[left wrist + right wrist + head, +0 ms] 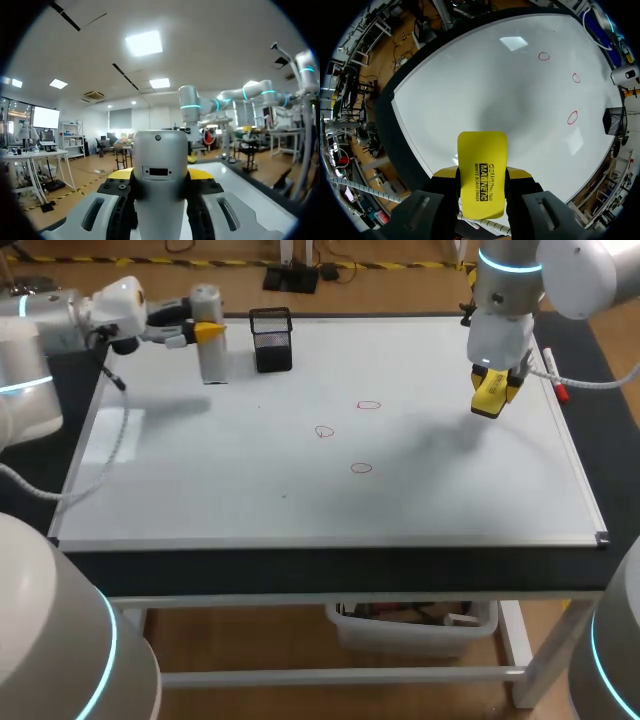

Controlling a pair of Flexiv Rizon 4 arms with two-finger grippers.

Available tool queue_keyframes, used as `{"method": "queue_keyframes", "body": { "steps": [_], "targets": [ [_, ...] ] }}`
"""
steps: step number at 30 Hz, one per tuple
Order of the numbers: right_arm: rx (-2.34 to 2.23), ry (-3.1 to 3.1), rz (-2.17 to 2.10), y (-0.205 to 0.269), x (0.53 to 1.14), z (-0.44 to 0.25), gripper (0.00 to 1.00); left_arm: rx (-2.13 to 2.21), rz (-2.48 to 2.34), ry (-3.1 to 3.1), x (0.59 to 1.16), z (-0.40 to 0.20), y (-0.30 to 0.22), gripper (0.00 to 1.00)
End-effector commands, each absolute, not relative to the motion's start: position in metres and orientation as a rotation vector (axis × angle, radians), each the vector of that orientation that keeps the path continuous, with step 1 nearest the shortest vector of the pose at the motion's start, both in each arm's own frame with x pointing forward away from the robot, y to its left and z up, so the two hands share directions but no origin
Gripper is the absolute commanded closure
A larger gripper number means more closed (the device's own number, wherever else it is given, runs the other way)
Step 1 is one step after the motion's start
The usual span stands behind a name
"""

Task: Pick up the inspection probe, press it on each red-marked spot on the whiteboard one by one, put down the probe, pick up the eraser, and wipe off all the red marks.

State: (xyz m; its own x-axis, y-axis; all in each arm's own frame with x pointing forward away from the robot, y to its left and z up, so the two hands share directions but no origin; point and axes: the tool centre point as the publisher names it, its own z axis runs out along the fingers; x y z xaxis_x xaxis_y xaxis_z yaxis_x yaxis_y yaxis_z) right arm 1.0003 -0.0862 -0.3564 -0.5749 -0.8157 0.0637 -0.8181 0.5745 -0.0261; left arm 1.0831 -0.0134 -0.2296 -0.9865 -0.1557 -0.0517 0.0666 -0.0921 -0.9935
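A grey cylindrical probe (208, 350) is held upright in the air above the whiteboard's (200, 480) back left area, with my left gripper (205, 332) shut on its upper part. In the left wrist view the probe (161, 195) fills the gap between the yellow tips of my left gripper (160, 175). My right gripper (492, 390) hangs above the board's right side, shut on a yellow eraser (490, 398). The right wrist view shows the eraser (482, 155) clamped in my right gripper (482, 175). Three red circles (369, 405), (324, 431), (361, 468) are drawn mid-board; the same red circles (572, 117) lie ahead of the eraser.
A black mesh pen holder (271, 340) stands just right of the probe at the back. A red-capped marker (555, 385) lies on the board's right edge, near my right arm. The dark table border (300, 565) runs along the front.
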Motion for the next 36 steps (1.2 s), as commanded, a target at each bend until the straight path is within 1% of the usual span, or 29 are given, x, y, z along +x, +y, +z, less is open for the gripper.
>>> {"method": "queue_keyframes", "body": {
  "steps": [1,11,17,26,36],
  "targets": [
    [1.428,-2.743,0.082,-0.087,1.002,-0.356,1.00,-0.252,-2.133,1.947,1.073,-0.226,0.008,1.00],
    [1.428,-2.743,0.082,-0.087,1.002,-0.356,1.00,-0.338,-2.122,1.910,1.082,-0.234,0.039,1.00],
    [1.434,-2.730,0.098,-0.083,1.002,-0.354,1.00,-0.338,-2.122,1.910,1.082,-0.234,0.039,1.00],
    [1.504,-2.664,0.110,-0.038,1.006,-0.356,1.00,-0.338,-2.122,1.910,1.082,-0.234,0.039,1.00],
    [1.659,-2.597,0.034,0.037,1.010,-0.358,1.00,-0.338,-2.122,1.910,1.082,-0.234,0.039,1.00]
  ]
}}
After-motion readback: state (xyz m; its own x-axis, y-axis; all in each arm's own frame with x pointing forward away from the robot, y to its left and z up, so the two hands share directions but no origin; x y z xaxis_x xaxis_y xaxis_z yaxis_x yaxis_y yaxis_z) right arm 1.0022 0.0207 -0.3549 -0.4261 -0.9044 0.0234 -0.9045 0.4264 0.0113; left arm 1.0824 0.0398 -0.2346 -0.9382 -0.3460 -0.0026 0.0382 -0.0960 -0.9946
